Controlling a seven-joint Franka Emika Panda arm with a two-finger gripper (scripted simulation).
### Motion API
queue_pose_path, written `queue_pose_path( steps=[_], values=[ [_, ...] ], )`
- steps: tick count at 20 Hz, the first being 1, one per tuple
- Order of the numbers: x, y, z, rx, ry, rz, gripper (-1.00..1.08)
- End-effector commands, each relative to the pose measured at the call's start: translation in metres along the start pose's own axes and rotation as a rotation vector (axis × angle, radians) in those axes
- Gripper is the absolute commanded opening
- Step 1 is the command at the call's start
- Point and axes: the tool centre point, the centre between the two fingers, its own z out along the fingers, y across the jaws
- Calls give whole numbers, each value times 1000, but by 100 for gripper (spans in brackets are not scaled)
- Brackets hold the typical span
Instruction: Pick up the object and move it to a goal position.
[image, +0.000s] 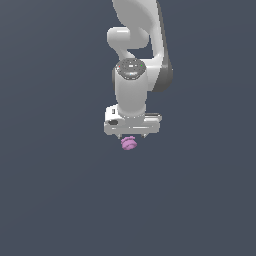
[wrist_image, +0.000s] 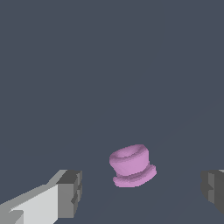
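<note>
Everywhere, plain dark slate-grey surface (image: 55, 200) surrounds the white gripper (wrist_image: 140, 192), jaws wide apart, with the pink object (wrist_image: 132, 166) between, untouched.

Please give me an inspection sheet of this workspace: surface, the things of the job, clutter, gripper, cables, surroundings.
Surface: plain dark grey-blue ground, no marks.
Job's things: one small pink-purple ridged object, lying on the ground between the two fingers, touching neither; no goal marker seen.
Clutter: nothing seen.
Gripper: white gripper directly above the object, jaws open, dark pads wide on either side.
Cables: nothing seen.
Surroundings: only the white arm; nothing else seen.
</note>
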Motion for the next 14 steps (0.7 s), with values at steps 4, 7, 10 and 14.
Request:
queue_pose_path(
  steps=[4, 7, 10, 14],
  values=[
    [-2, 0, 3, 0, 0, 42, 100],
    [-3, 0, 6, 0, 0, 81, 100],
    [-5, 0, 9, -1, 0, 131, 100],
    [-9, 1, 15, -1, 1, 216, 100]
  ],
)
